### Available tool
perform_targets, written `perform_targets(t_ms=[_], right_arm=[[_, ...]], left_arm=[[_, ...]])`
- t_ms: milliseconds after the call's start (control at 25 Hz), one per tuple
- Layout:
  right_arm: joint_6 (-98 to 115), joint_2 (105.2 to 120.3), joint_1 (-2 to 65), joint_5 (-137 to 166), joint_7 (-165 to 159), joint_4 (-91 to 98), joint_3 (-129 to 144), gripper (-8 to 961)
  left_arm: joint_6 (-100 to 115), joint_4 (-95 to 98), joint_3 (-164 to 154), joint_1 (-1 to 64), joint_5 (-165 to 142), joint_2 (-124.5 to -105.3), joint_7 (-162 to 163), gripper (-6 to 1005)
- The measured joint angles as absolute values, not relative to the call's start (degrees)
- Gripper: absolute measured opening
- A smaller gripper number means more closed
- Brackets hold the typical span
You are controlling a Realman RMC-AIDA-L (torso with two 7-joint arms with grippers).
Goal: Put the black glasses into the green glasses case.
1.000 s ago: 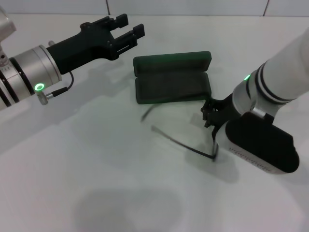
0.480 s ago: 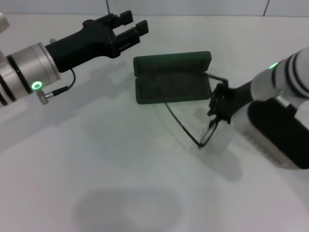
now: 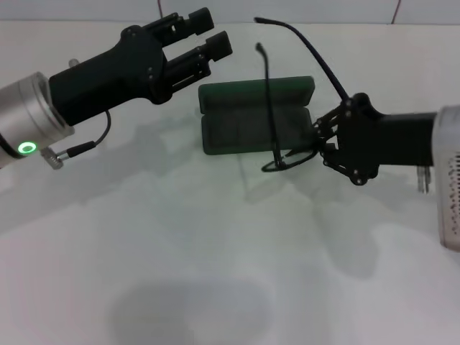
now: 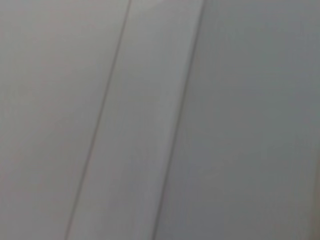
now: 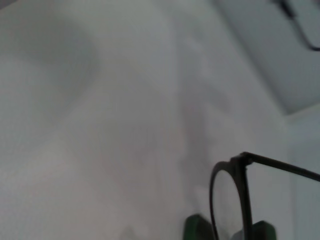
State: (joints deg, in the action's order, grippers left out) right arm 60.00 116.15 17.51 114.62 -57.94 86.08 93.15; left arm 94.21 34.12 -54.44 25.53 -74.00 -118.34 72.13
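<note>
Lifted clear of the bench since half a second ago, the black glasses (image 3: 287, 154) now hang in the air, their thin rims tilted just in front of the green glasses case (image 3: 256, 115) and their two slim temple arms swung up toward the back wall. The right gripper (image 3: 321, 141), a chunky matte-black claw, has its jaws clenched on the frame at the rim's right end, beside the case's right edge. That case lies open on the smooth white bench (image 3: 215, 251), a dark green rounded clamshell with a matte lining, lid tipped back. In the right wrist view one rounded rim and a straight temple show thin and glossy before pale bench, with a bit of green case below. The left gripper (image 3: 203, 34), boxy and black on a silvery arm, has risen slightly and hovers past the case's left end, jaws parted, grasping nothing.
</note>
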Motion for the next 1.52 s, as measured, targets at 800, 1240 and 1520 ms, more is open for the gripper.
perform_targets(t_ms=[800,1240,1520], right_arm=[[66.88,116.07,15.13,44.21,-2.61,44.53,95.92,121],[68.19,116.10,15.45,44.22,2.71,42.22,97.05,122],[67.49,116.01,15.38,44.13,3.37,42.05,96.91,123]], left_arm=[[94.63,33.31,-54.74,38.06,-84.42,-118.78,85.31,565],[93.58,33.22,-55.36,41.58,-88.83,-119.67,88.09,565],[98.35,33.70,-55.82,41.72,-86.29,-119.45,89.17,564]])
